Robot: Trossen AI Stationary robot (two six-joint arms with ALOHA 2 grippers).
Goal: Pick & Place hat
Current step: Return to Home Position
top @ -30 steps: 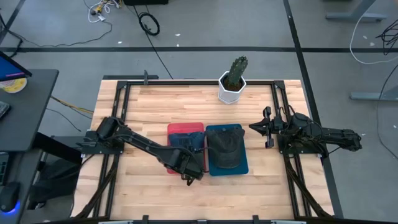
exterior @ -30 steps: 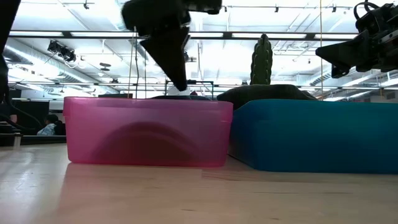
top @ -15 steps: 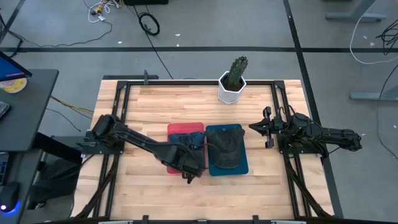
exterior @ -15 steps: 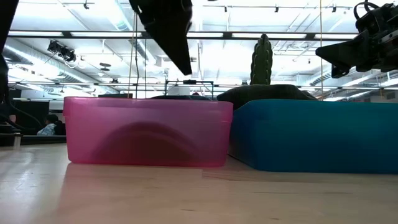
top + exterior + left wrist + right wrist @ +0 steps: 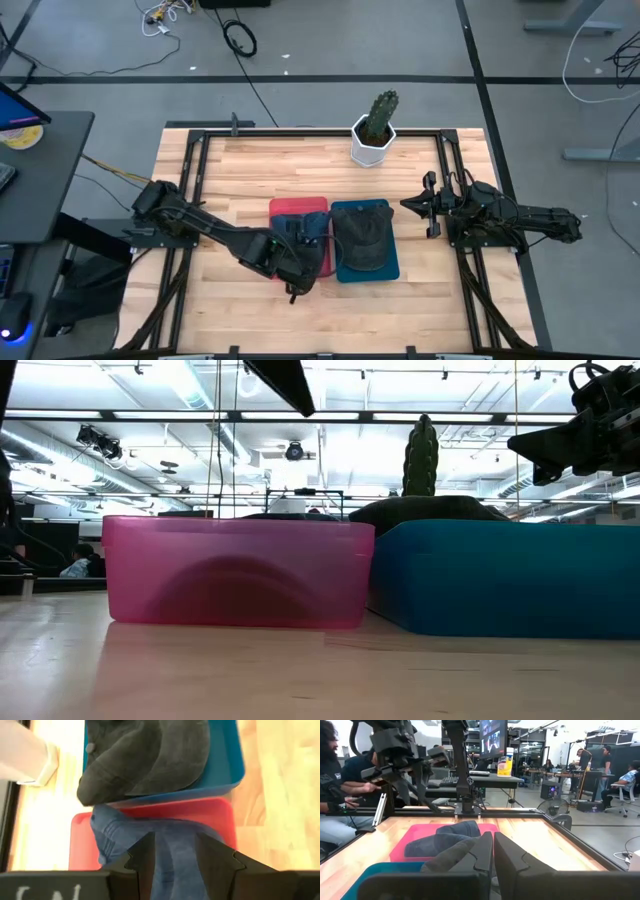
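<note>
Hovering above the front end of the pink bin [image 5: 285, 212], the left hand [image 5: 298, 272] hangs empty, fingers partly open, with the blue cap [image 5: 115, 840] lying directly beneath it inside the bin. The black cap [image 5: 362, 238] fills the blue bin [image 5: 390, 268] alongside. The right hand [image 5: 406, 205], fingers pinched narrow, waits well apart near the counter's [image 5: 240, 170] right edge. By the look of it, only the left arm's retreat toward its own side is left.

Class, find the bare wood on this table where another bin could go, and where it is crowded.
Crowded: pink bin beside blue bin, left gripper above. Free: strip between them and cactus pot; the near edge.
</note>
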